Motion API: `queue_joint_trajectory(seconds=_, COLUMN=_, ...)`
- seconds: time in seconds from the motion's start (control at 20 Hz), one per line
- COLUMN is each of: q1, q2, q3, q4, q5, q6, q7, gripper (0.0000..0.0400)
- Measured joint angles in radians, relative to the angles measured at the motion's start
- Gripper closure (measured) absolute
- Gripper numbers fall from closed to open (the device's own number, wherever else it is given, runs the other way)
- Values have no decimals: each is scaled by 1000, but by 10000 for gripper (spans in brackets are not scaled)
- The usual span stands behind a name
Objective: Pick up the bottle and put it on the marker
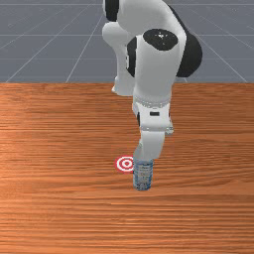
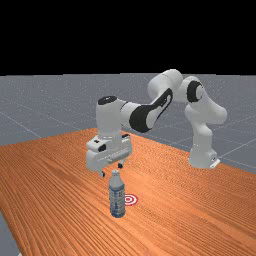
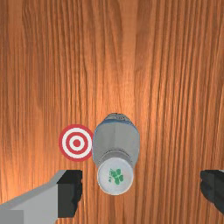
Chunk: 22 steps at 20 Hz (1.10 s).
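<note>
End effector [image 2: 112, 170] hangs open near the upright bottle [image 2: 117, 198]'s top.

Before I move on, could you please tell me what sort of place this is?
Probably a simulated robot workspace, judging by three things: the gridded grey floor, the white and black arm over a wooden table, and the bottle standing beside a bullseye marker.

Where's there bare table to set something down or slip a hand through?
Bare wood of the table spreads to the front view's left of the marker, and to that view's right of the bottle. It's crowded around those two: they sit close together, with the open pincer just above the bottle.
</note>
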<state>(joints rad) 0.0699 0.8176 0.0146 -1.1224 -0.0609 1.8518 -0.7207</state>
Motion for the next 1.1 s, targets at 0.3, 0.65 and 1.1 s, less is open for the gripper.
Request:
queue_joint_trajectory(seconds=0.3, q1=0, q2=42, q3=-1, q4=-10, q5=-2, q6=38, q7=3, gripper=0)
queue_joint_trajectory(seconds=0.65, q1=-4, q2=-80, q3=2, q4=-224, q5=0, q6=162, q7=7, gripper=0)
queue_joint_trajectory(seconds=1.1, q1=-24, q2=-67, q3=18, q4=-182, q5=30, q6=112, q7=-22, gripper=214)
